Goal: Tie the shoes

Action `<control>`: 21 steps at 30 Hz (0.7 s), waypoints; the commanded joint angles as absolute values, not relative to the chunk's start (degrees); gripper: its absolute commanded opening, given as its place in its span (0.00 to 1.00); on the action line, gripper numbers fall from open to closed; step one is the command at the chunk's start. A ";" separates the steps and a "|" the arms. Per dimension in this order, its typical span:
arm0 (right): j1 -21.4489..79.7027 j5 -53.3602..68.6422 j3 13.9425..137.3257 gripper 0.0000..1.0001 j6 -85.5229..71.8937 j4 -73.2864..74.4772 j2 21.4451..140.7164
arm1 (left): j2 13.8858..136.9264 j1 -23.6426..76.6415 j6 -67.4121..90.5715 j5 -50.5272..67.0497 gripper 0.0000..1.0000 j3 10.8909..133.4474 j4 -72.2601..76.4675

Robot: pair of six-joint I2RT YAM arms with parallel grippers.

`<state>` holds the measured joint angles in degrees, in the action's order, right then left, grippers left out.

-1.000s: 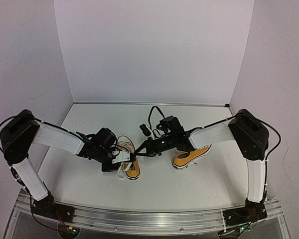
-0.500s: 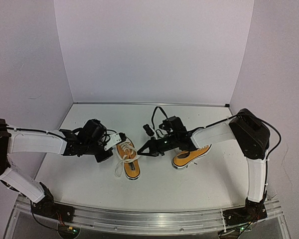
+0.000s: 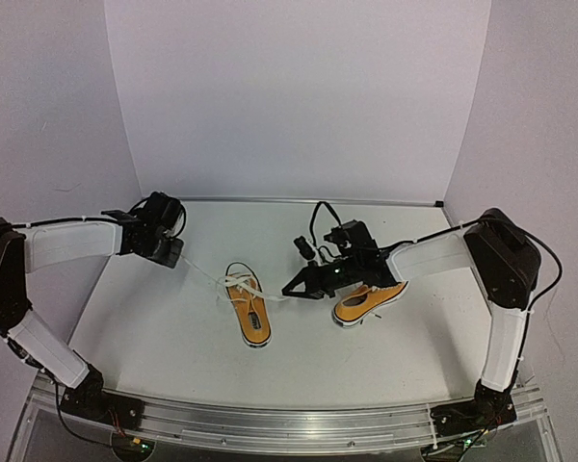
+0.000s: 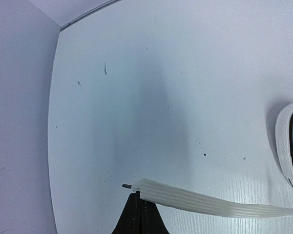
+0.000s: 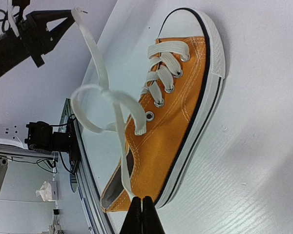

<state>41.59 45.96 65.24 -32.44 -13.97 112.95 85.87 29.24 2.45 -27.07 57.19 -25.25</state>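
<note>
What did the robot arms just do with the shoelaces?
The left end effector pulled away from the middle shoe, back and leftward, drawing its white lace out straight. The right end effector edged right, still pinching the other lace end. That shoe and the right shoe stayed put.

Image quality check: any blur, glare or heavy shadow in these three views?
Top external: evenly lit, no glare, only faint shadows on the table. Left wrist: lace sharp, broad grey shadow across the table. Right wrist: shoe crisp, lace loop nearer the lens slightly soft, no glare.
</note>
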 commanded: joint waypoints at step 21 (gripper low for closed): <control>48.67 44.71 75.38 0.00 -30.44 -11.87 126.16 | 107.60 35.33 19.60 6.24 0.00 62.11 -8.83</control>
